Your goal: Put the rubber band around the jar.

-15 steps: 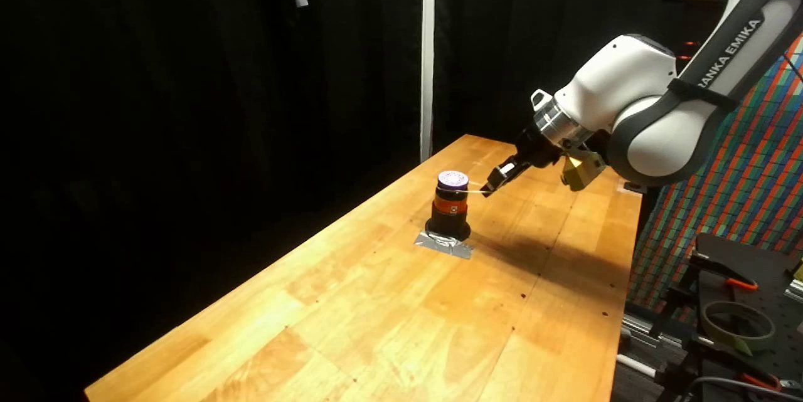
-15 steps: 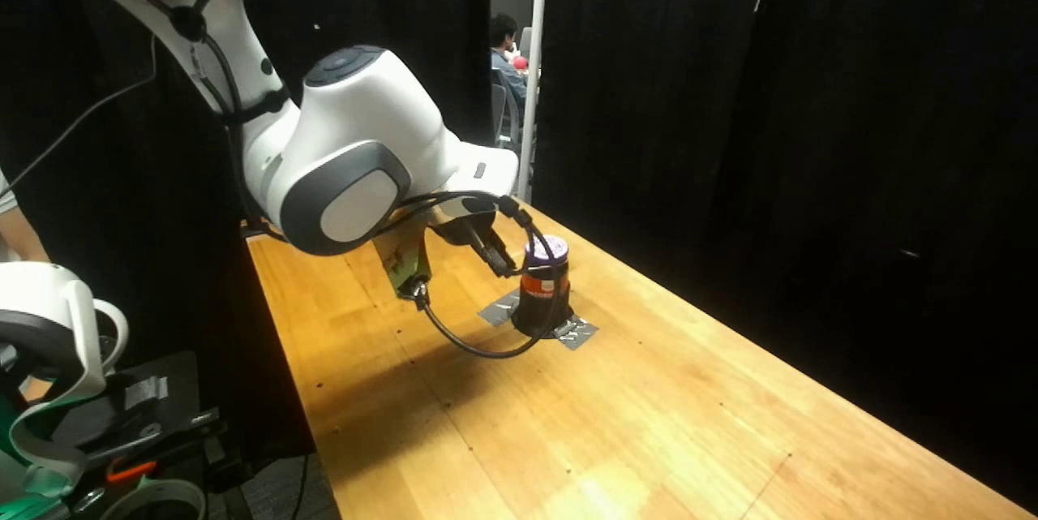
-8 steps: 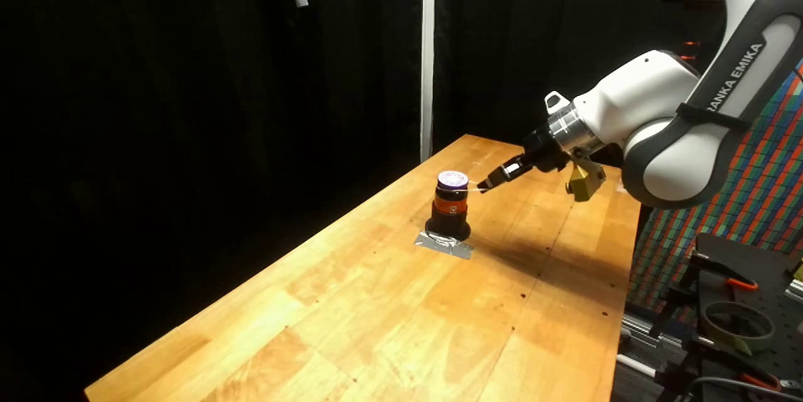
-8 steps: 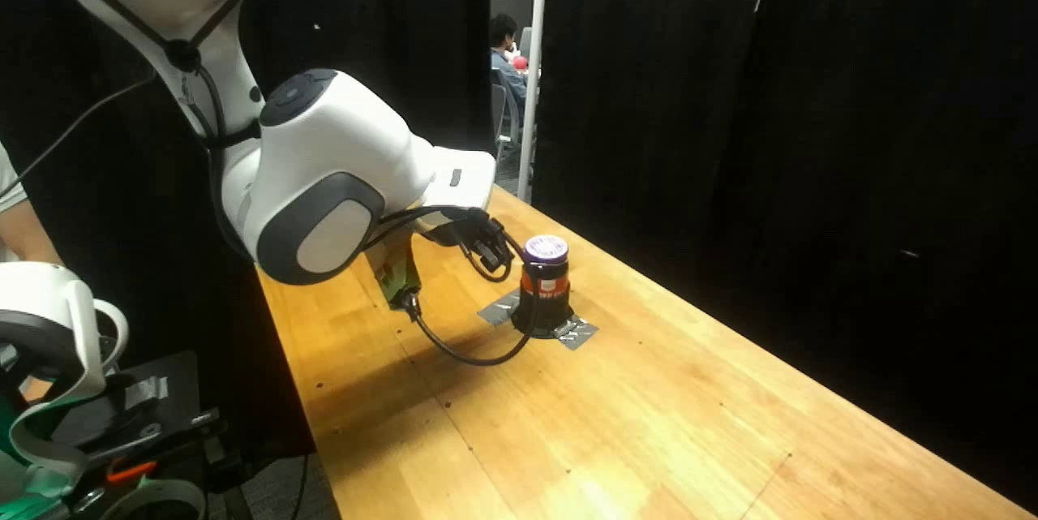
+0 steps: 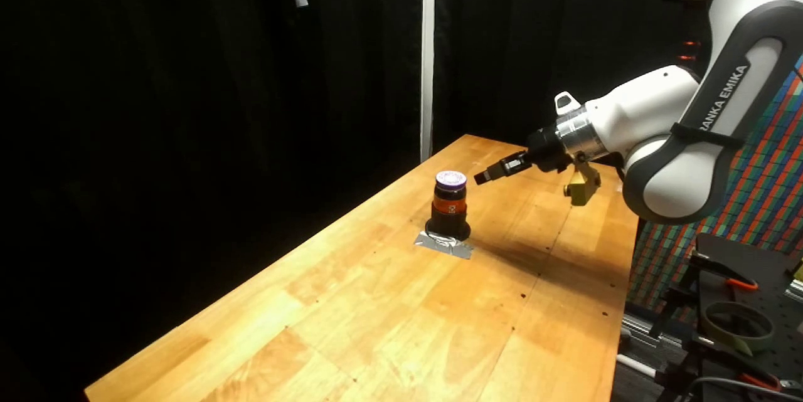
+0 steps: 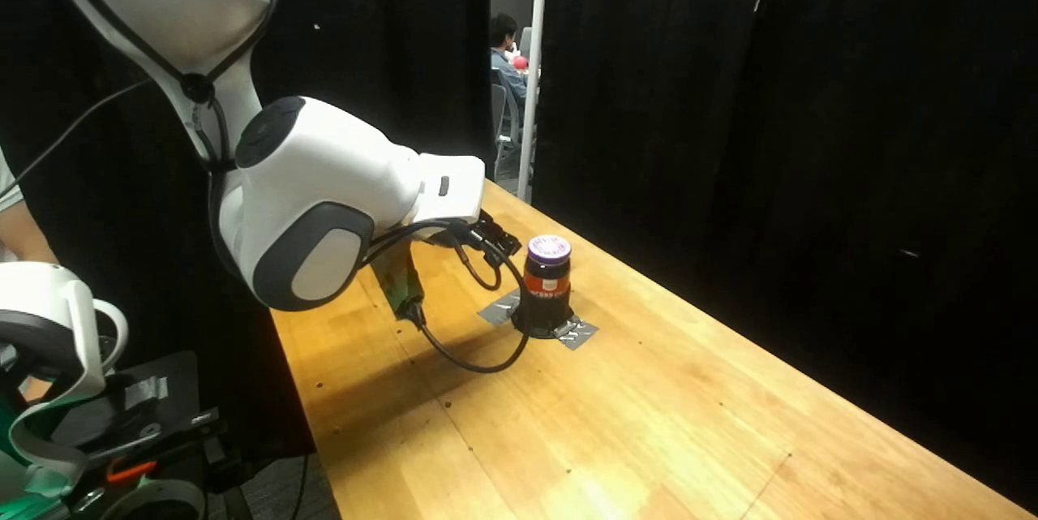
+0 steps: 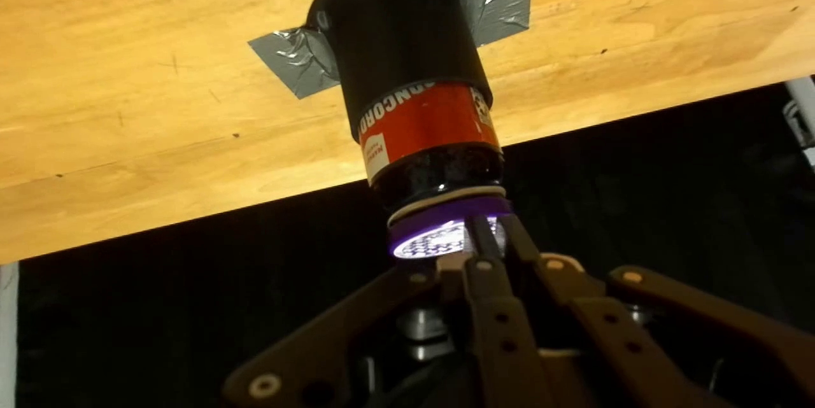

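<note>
The jar stands upright in a black holder on the table, with a purple lid, dark neck and orange label; it shows in both exterior views point(image 5: 450, 206) point(image 6: 546, 285) and in the wrist view point(image 7: 433, 118). The tan rubber band point(image 7: 446, 200) lies around the jar's neck just under the lid; its far side is hidden. In the exterior views it is too thin to make out. My gripper point(image 5: 480, 178) is beside the lid, a little apart from it. In the wrist view its fingertips point(image 7: 495, 220) stand slightly apart with nothing between them. It also shows in an exterior view point(image 6: 514, 246).
Silver tape point(image 5: 443, 245) fixes the black holder point(image 7: 407, 39) to the wooden table point(image 5: 401, 327). A black cable point(image 6: 486, 370) loops from the wrist camera near the jar. A dark cart with a tape roll point(image 5: 738, 328) stands beside the table. Black curtains hang behind.
The rubber band was stretched from the jar to my fingertips; now it is let go and sits around the neck. My gripper has pulled back slightly, tilted flatter, and the arm has lowered.
</note>
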`<move>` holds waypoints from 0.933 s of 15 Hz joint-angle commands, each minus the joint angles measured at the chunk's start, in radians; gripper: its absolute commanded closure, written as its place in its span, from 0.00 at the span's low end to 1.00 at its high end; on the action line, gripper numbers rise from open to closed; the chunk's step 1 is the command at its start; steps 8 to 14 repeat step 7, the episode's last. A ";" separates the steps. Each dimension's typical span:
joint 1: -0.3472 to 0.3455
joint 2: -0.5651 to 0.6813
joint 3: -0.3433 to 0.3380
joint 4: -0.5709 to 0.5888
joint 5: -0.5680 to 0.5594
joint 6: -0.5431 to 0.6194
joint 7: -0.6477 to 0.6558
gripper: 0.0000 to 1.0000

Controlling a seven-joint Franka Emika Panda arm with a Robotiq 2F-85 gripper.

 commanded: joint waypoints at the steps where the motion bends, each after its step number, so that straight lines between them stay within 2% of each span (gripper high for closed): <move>1: -0.013 0.019 0.014 0.000 0.001 0.075 -0.017 0.91; 2: -0.021 0.012 0.020 0.000 -0.012 0.044 -0.001 0.66; 3: -0.023 0.000 0.024 -0.002 -0.012 -0.004 0.008 0.65; 4: -0.015 0.013 0.018 0.000 0.005 0.015 -0.008 0.63; 5: -0.016 0.013 0.019 0.000 0.005 0.007 -0.008 0.82; 7: -0.016 0.013 0.019 0.000 0.005 0.004 -0.008 0.65; 14: -0.016 0.013 0.019 0.000 0.005 0.004 -0.008 0.65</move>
